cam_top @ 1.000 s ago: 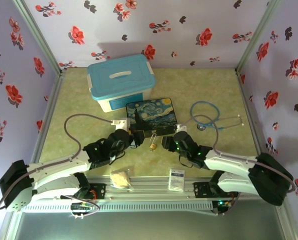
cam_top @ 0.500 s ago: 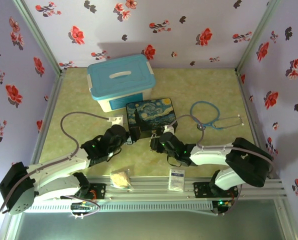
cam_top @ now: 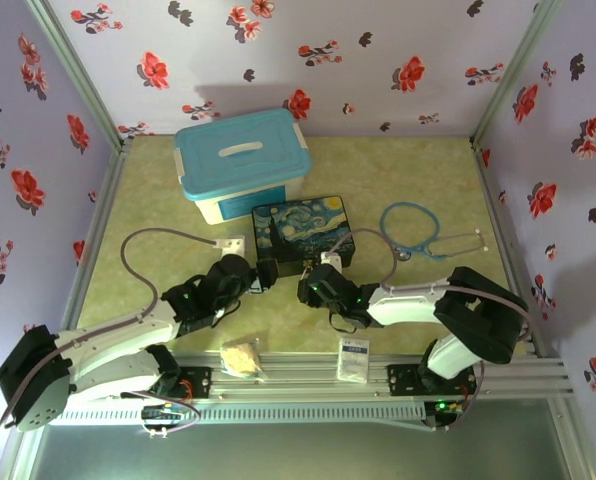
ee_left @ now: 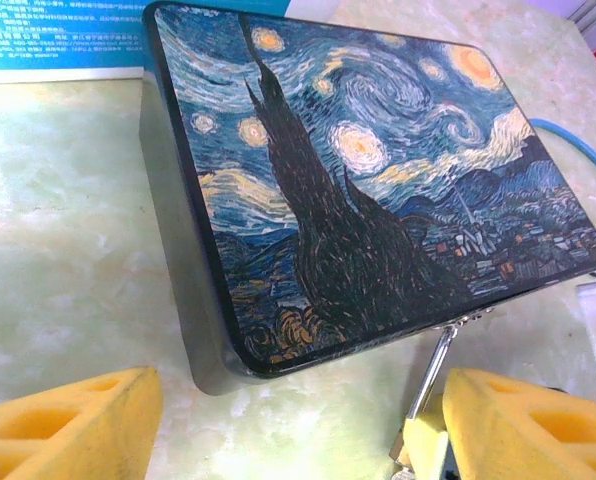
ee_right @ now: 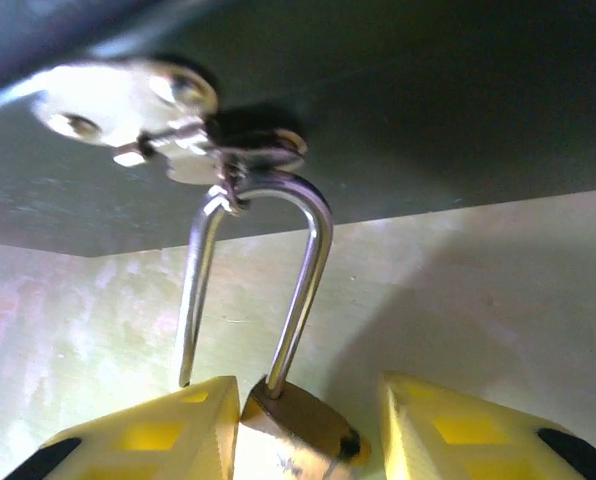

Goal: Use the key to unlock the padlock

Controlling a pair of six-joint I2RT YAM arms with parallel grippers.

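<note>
The padlock (ee_right: 296, 432) hangs from a small metal hasp (ee_right: 138, 110) on the near side wall of the Starry-Night-printed box (cam_top: 303, 233), which sits on the pale green tabletop (cam_top: 418, 170). Its silver shackle (ee_right: 313, 250) loops through the hasp ring. One leg runs down into the brass body, and the other ends outside the body, just above a yellow finger.

The right pincer (ee_right: 310, 388) brackets the padlock body from below. One yellow pad (ee_right: 168, 435) lies against the brass and a thin dark gap shows on the other side, so it cannot be told whether it is really pinching.

The left pincer (ee_left: 303, 420) is spread wide and holds nothing. Its yellow fingers (ee_left: 73, 425) sit well above the tabletop at the box's near corner, and the padlock hangs just beside its right-hand finger.

Behind the printed box stands a white storage bin with a blue lid (cam_top: 240, 155), touching its far edge. A blue stethoscope (cam_top: 415, 228) lies to the right. A white sachet (cam_top: 353, 358) rests at the near edge.
</note>
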